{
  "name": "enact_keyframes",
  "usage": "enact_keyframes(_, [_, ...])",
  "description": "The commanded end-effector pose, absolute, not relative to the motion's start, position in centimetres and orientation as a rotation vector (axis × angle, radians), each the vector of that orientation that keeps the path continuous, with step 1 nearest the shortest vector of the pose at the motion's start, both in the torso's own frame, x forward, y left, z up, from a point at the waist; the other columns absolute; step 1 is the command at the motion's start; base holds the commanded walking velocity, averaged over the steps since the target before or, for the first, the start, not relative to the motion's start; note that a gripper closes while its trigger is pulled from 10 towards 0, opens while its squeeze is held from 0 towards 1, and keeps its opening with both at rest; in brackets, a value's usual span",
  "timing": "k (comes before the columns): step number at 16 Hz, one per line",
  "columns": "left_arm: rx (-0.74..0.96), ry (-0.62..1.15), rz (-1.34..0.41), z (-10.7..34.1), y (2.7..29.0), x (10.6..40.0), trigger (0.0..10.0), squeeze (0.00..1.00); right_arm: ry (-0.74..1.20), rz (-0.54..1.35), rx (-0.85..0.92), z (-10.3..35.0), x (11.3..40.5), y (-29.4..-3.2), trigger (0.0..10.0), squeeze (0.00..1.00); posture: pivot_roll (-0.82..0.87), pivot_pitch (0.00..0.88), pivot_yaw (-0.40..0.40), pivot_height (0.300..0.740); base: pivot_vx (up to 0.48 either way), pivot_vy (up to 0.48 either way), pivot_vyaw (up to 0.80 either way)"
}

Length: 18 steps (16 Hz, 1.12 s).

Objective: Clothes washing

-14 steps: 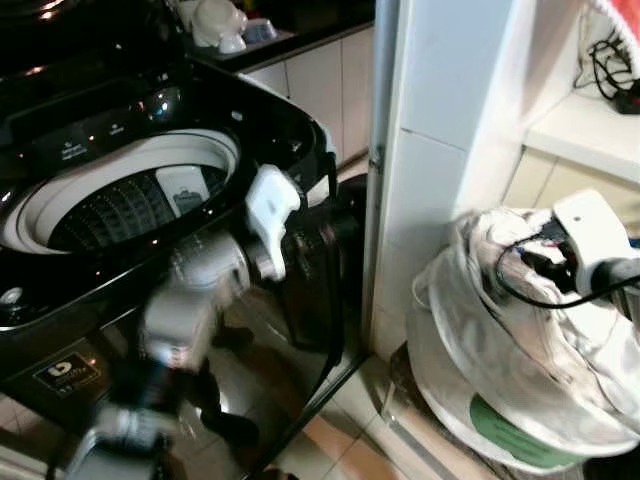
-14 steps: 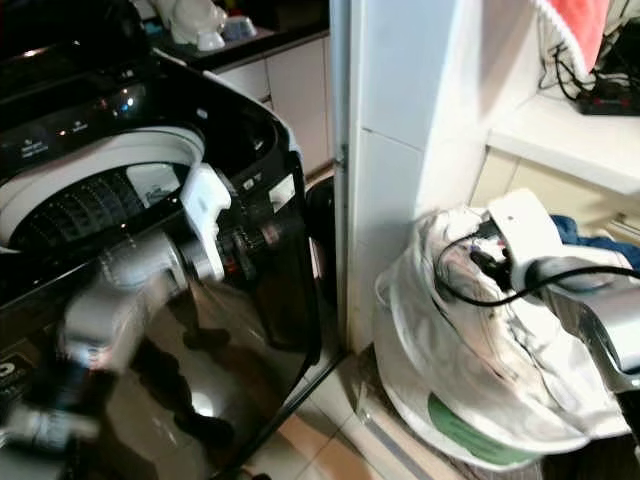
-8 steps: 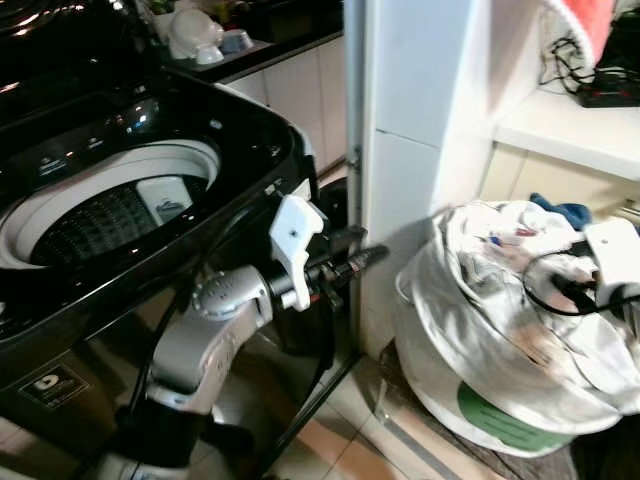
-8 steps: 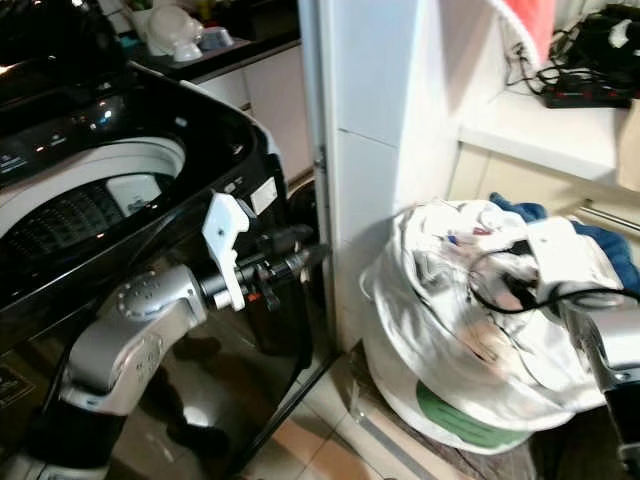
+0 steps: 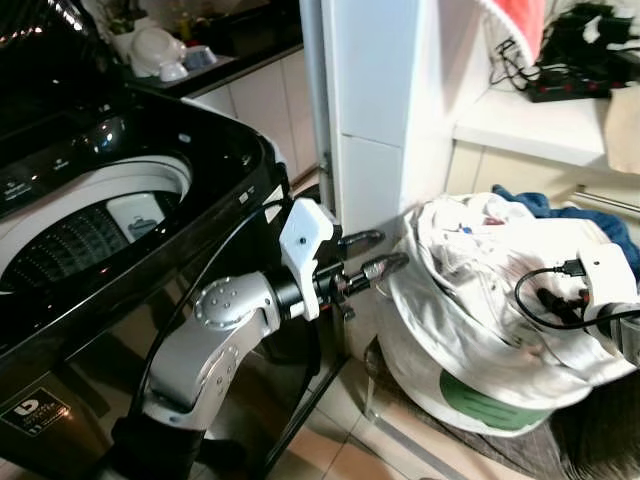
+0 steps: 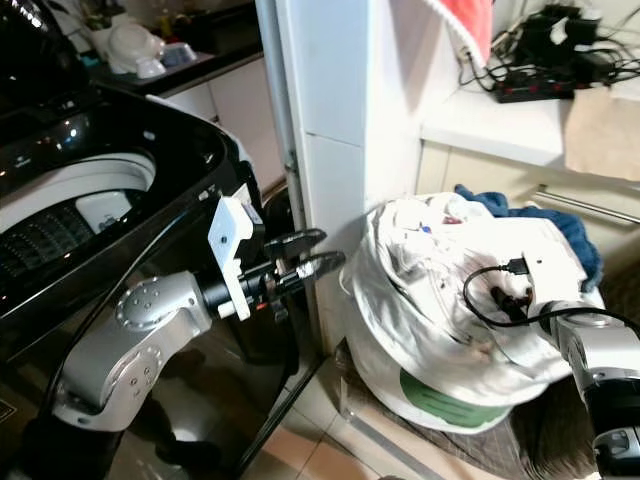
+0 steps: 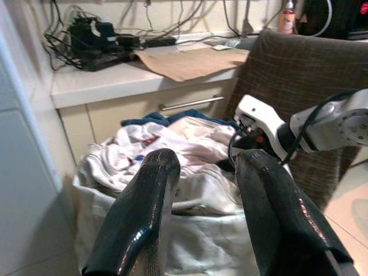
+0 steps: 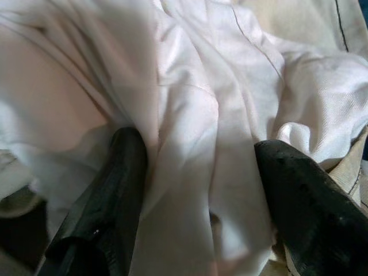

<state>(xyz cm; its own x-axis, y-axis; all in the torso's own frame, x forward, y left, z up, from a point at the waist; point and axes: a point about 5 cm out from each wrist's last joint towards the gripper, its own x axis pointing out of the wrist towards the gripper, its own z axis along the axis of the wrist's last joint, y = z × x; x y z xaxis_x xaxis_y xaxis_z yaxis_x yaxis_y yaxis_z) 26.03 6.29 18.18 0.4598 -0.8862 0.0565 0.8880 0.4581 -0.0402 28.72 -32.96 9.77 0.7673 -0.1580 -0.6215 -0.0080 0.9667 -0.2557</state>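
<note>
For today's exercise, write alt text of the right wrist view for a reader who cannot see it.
Two black fingers of the right gripper, jaws spread wide, press into crumpled white cloth, with a fold of it bunched between them.

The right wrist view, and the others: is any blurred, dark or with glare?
Right wrist view: soft focus on the white crumpled cloth between the right hand's black fingers. Left eye view: sharp, glare on the glossy black washing machine. Left wrist view: well lit, near fingers soft.
</note>
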Motion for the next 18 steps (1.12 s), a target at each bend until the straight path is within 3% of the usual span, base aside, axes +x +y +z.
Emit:
enact_keyframes(1, [-0.06, -0.039, -1.09, 18.6, 6.6, 26.0, 10.0, 0.0, 0.69, -0.046, -0.255, 9.6, 29.0, -32.6, 0.0, 0.0, -0.11, 0.0, 0.129, 0.74, 0.0, 0.0, 0.0])
enact_keyframes(8, [-0.052, -0.024, -0.988, 18.3, 6.9, 26.7, 10.0, 0.0, 0.681, -0.033, -0.269, 8.9, 29.4, -33.0, 0.0, 0.0, -0.1, 0.0, 0.119, 0.74, 0.0, 0.0, 0.0])
enact_keyframes(9, [-0.051, -0.029, -0.902, 18.5, 7.3, 27.2, 10.0, 0.0, 0.582, -0.088, -0.318, 10.7, 30.2, -33.4, 0.0, 0.0, -0.09, 0.0, 0.112, 0.74, 0.0, 0.0, 0.0])
enact_keyframes(10, [-0.048, -0.048, -0.788, 18.8, 7.9, 27.7, 10.0, 0.0, 0.42, -0.17, -0.354, 13.6, 31.0, -33.5, 10.0, 0.0, -0.09, 0.0, 0.107, 0.74, 0.0, 0.0, 0.0])
enact_keyframes(12, [-0.055, -0.093, -0.6, 18.7, 9.3, 28.2, 10.0, 0.0, 0.211, -0.246, -0.359, 17.4, 31.2, -32.2, 10.0, 0.0, -0.09, 0.0, 0.104, 0.74, 0.0, 0.0, 0.0])
enact_keyframes(13, [-0.029, -0.099, -0.501, 18.1, 10.4, 27.9, 10.0, 0.0, 0.083, -0.205, -0.331, 19.6, 30.4, -29.4, 10.0, 0.0, -0.1, 0.003, 0.09, 0.74, 0.0, 0.0, 0.0])
enact_keyframes(16, [-0.012, -0.11, -0.467, 18.0, 10.9, 27.4, 10.0, 0.0, 0.02, -0.121, -0.256, 20.4, 29.3, -26.3, 10.0, 0.0, -0.09, 0.005, 0.07, 0.74, 0.0, 0.0, 0.0])
enact_keyframes(18, [-0.075, -0.149, -0.374, 18.7, 11.6, 27.6, 10.0, 0.0, 0.051, 0.078, -0.216, 18.7, 28.1, -21.0, 10.0, 0.0, -0.1, 0.002, 0.062, 0.74, 0.129, 0.0, 0.0])
